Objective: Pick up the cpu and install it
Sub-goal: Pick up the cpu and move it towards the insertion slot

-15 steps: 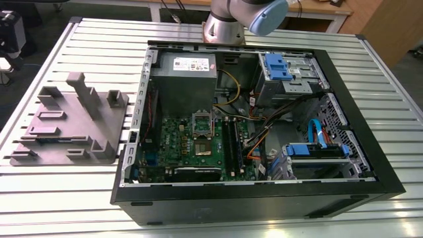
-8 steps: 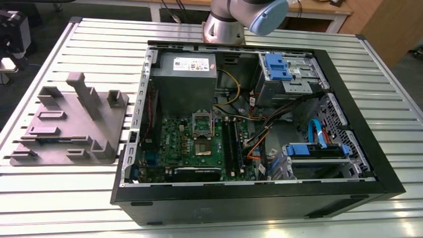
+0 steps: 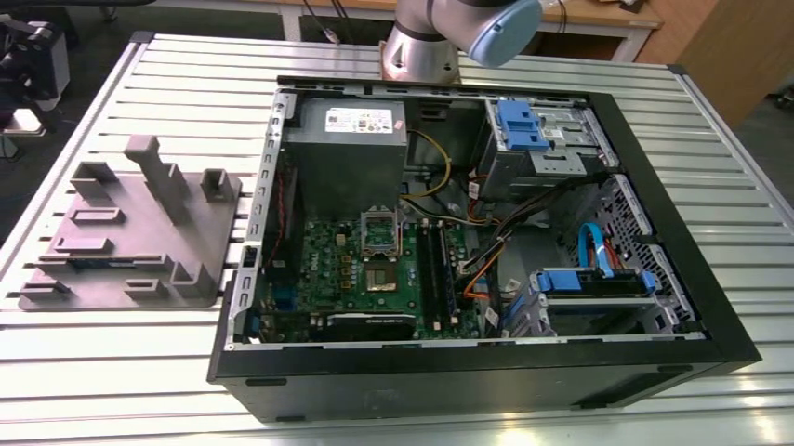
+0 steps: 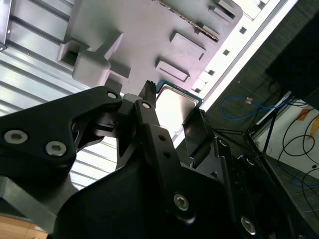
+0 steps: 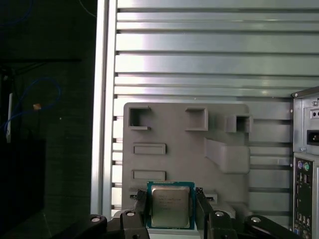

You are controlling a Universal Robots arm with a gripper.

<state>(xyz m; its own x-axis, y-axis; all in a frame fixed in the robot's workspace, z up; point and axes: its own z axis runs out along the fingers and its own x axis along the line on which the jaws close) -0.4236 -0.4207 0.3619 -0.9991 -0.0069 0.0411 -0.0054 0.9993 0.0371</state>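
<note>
The cpu (image 5: 170,205), a small square chip with a pale metal top and green edge, sits between my two black fingers (image 5: 141,206). My gripper (image 5: 171,208) is shut on it by two opposite edges. It hangs well above the grey plastic tray (image 5: 189,144) with upright posts. In the second wrist view the cpu (image 4: 175,107) shows between the fingertips of the gripper (image 4: 172,102), with the tray (image 4: 149,40) behind it. In the exterior view the green motherboard (image 3: 372,269) lies inside the open computer case (image 3: 670,279), with its square socket (image 3: 376,228) in the middle.
The tray (image 3: 125,232) lies on the slatted metal table (image 3: 186,84) at the exterior view's left of the case. A grey power supply box (image 3: 351,153), drive bays with blue clips (image 3: 522,125) and loose cables (image 3: 496,251) crowd the case. The arm's base (image 3: 429,42) stands behind it.
</note>
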